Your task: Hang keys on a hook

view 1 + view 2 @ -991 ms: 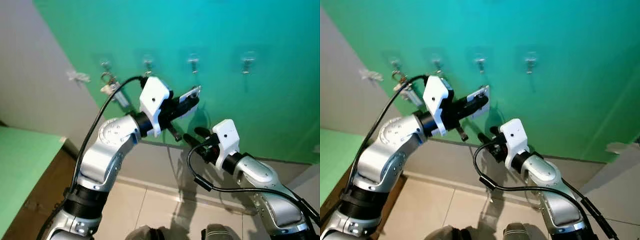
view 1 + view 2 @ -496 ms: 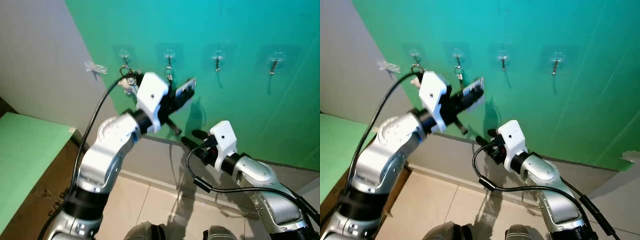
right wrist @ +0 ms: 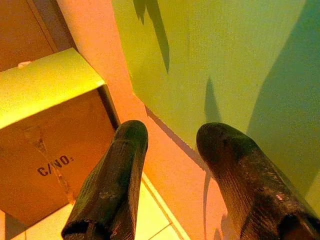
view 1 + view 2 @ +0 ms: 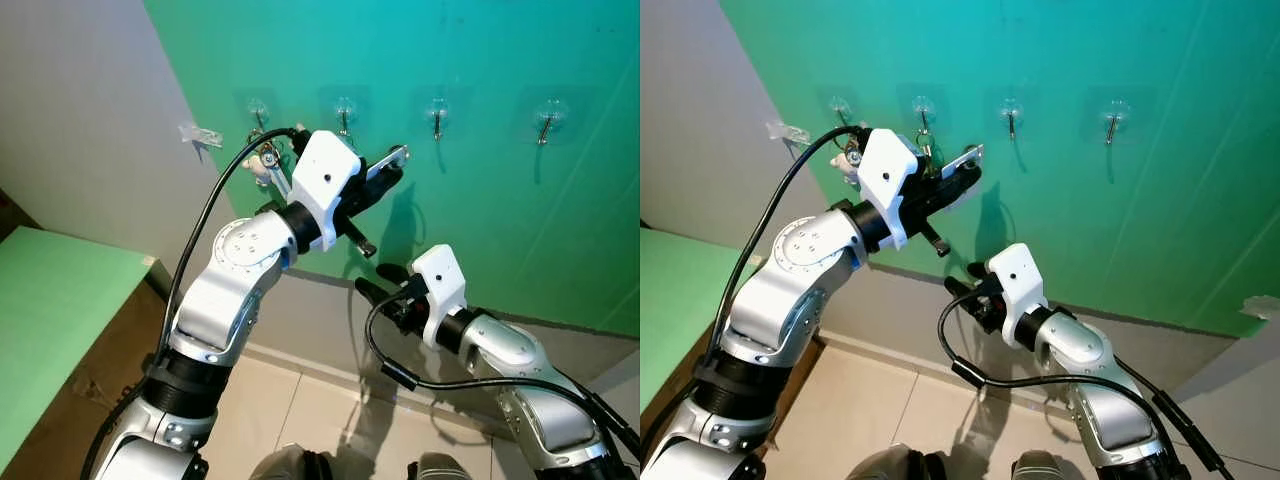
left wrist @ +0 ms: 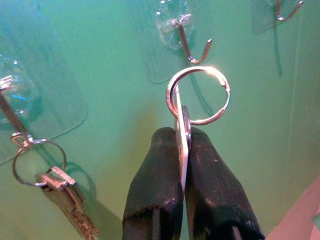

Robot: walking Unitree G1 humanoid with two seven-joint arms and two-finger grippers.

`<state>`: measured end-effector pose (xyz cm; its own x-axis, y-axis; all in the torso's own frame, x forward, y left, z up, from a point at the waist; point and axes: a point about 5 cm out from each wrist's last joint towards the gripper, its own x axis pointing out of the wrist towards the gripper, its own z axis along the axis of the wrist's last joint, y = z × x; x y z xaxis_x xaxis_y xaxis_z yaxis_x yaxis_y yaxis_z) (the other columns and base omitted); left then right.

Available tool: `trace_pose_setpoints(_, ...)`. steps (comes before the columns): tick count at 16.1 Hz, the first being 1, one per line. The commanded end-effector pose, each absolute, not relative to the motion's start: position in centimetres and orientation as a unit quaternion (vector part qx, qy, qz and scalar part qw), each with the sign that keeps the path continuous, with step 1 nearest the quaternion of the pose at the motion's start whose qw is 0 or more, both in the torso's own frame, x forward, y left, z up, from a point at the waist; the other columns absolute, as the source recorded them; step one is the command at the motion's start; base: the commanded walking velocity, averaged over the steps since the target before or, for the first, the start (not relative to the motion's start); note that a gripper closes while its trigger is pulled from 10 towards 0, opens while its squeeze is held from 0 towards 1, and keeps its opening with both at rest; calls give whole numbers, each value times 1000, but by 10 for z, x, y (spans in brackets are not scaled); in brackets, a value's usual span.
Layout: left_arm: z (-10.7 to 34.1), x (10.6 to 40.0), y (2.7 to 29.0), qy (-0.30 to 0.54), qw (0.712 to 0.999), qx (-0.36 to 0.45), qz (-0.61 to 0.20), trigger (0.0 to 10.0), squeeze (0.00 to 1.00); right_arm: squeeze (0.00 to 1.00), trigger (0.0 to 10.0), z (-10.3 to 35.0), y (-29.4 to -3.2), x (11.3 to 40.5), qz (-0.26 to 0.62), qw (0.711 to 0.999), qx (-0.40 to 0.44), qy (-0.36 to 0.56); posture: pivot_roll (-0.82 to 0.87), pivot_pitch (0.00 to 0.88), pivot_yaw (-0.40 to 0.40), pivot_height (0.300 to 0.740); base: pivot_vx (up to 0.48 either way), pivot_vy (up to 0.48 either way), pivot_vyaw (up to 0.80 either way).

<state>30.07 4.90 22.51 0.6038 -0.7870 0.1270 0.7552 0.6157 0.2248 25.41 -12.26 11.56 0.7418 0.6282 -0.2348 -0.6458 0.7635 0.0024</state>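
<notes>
Against green wall (image 4: pixel 560 230), left gripper (image 5: pixel 182 165) clenched on key (image 5: pixel 181 135), ring (image 5: pixel 198 95) sticking out past fingertips. Ring sits just below free hook (image 5: pixel 192 47), near but apart; hook tip points up, so ring must rise, then drop over it. Neighbour hook already carries keys (image 5: pixel 60 200). Key blade hidden between fingers. Right gripper (image 3: pixel 172 145) released, empty, lower than left one, well apart from hooks; left arm nearer.

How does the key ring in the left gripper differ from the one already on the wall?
The held key ring is clamped by its key between the left gripper's fingers and sits just below an empty hook, not on it. The other key ring hangs from its own hook, key dangling free. Both are plain metal split rings.
</notes>
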Motion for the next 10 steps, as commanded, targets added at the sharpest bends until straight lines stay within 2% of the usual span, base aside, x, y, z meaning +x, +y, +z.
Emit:
trace_pose_setpoints(1,225,304,49,-104,892,82,-433,0,0,0,10000,117,-117,252,353,928,-37,109,-269,44,175,720,0,0,0)
trace_pose_setpoints(10,230,326,43,-112,889,83,-436,0,0,0,10000,119,-115,248,372,921,-39,111,-285,46,168,720,0,0,0)
